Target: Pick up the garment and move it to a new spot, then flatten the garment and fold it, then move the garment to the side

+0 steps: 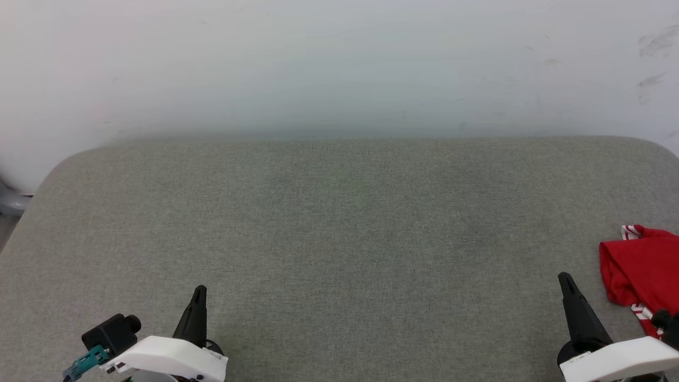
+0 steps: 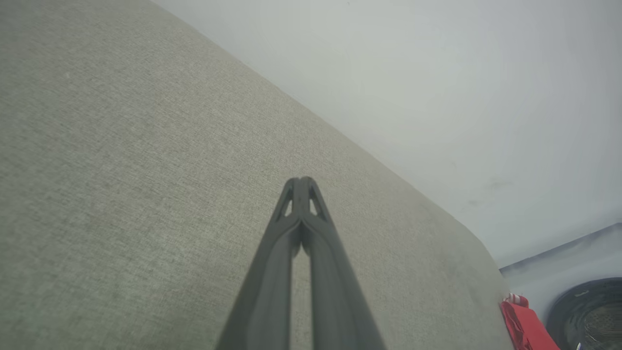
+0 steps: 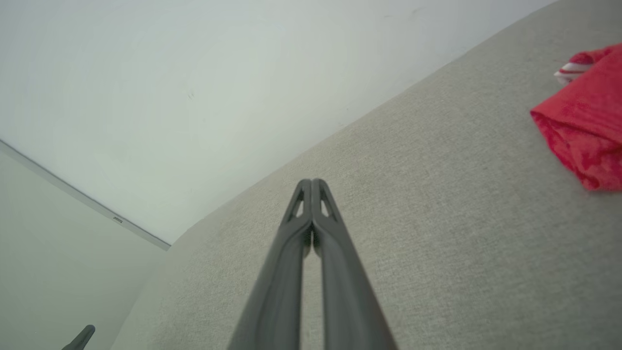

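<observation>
I have the garment at the right edge of the head view, a little below the middle, lying folded on the grey fabric surface with part of it cut off by the frame. What I can make out is red cloth with a bit of white-and-red striped trim at its top and bottom (no lettering is legible from here). In the right wrist view it sits at the upper right, and in the left wrist view only a red corner shows at the lower right, next to a dark round object I cannot identify.

The left gripper is at the lower left of the head view, well apart from the garment. Its wrist camera shows its tips pressed together with nothing between them. The right gripper is at the lower right, near the garment's left side but not touching it. Its jaws are likewise clenched on nothing.

A pale wall fills the upper part of the head view.
</observation>
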You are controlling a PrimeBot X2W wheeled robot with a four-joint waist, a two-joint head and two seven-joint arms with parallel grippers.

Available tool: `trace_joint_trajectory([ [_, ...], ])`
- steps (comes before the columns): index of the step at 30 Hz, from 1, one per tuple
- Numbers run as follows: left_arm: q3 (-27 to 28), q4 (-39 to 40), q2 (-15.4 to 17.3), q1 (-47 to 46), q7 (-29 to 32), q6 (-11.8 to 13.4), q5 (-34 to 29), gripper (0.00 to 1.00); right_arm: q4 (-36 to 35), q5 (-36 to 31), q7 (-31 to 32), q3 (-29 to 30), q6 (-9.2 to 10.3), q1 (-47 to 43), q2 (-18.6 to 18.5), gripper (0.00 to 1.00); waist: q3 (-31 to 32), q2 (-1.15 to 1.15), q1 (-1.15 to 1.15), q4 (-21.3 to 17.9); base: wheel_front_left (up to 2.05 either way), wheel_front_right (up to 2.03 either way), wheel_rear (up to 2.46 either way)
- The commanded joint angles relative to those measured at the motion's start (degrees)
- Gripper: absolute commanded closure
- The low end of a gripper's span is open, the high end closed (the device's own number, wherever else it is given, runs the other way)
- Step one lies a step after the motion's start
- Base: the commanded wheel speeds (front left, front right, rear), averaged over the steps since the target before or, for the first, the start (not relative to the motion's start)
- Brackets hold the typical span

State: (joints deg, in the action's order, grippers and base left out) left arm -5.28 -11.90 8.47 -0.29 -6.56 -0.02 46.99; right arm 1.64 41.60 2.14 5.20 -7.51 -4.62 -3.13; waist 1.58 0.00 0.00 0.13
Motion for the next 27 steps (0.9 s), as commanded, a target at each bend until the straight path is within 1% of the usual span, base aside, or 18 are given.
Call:
trace_joint_trajectory([
  [1, 0.6, 0.5, 0.0, -1.7, 0.4, -0.5, 1.4, 1.0, -0.3, 1.8, 0.1, 0.0, 0.0, 1.6, -0.5, 1.0, 0.0, 0.0, 0.0, 0.0, 0.0, 0.0, 0.0],
  [27, 4.9, -0.4, -2.1, -3.5, 5.2, -3.1, 17.9, 1.0, 4.5, 20.5, 1.4, 0.1, 0.01, 5.4, -0.6, 1.0, -0.5, 0.0, 0.0, 0.0, 0.0, 0.0, 0.0],
])
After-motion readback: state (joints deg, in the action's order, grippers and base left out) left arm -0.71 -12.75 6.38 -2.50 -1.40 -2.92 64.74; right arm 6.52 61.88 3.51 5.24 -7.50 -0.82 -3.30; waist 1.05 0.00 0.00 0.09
